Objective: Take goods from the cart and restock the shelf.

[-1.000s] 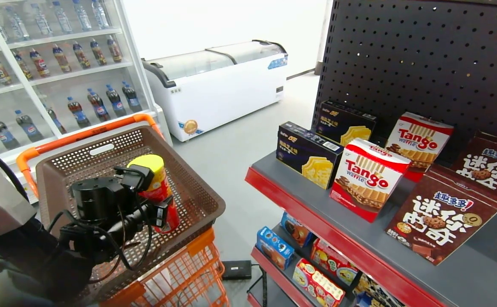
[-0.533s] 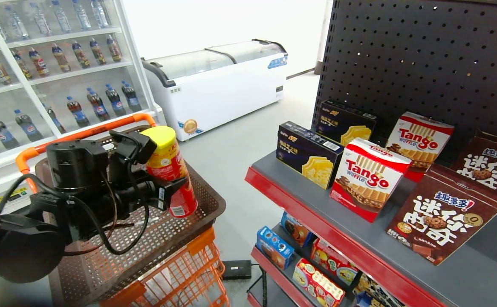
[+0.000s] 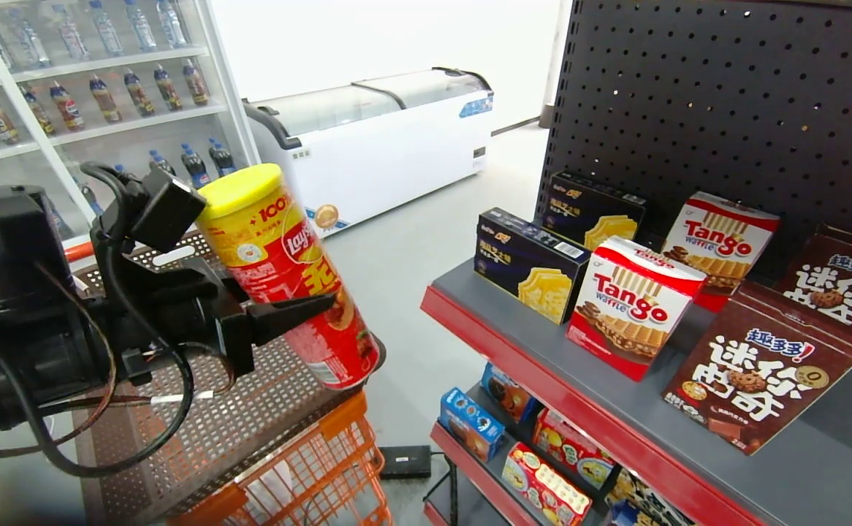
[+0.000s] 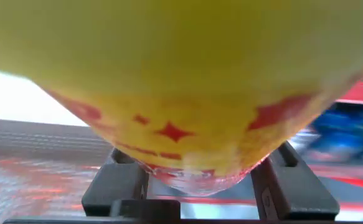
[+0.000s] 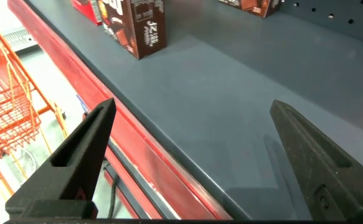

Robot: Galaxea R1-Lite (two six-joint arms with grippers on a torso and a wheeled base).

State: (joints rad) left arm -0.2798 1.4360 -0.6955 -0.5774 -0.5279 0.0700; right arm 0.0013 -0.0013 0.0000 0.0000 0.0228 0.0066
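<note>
A tall chips can [image 3: 287, 270] with a yellow lid and red lower half hangs tilted above the cart's brown basket [image 3: 250, 424]. My left gripper [image 3: 258, 256] is shut on it, one finger behind it and one across the middle. In the left wrist view the can [image 4: 181, 81] sits close between the left gripper [image 4: 200, 180] fingers. The grey shelf [image 3: 514, 321] with a red front edge stands to the right of the can. My right gripper [image 5: 197, 162] stands open over a bare stretch of the shelf [image 5: 231, 124], with nothing between its fingers.
Dark blue boxes [image 3: 528, 263], red-and-white wafer boxes [image 3: 630, 307] and brown cookie boxes [image 3: 755, 365] stand on the shelf, with a bare strip along its front edge. An orange cart frame [image 3: 309, 475] carries the basket. A chest freezer [image 3: 375, 146] and a drinks cooler [image 3: 68, 109] stand behind.
My left gripper has lifted the chips can up out of the basket and carried it higher and somewhat to the right. The shelf goods have not moved.
</note>
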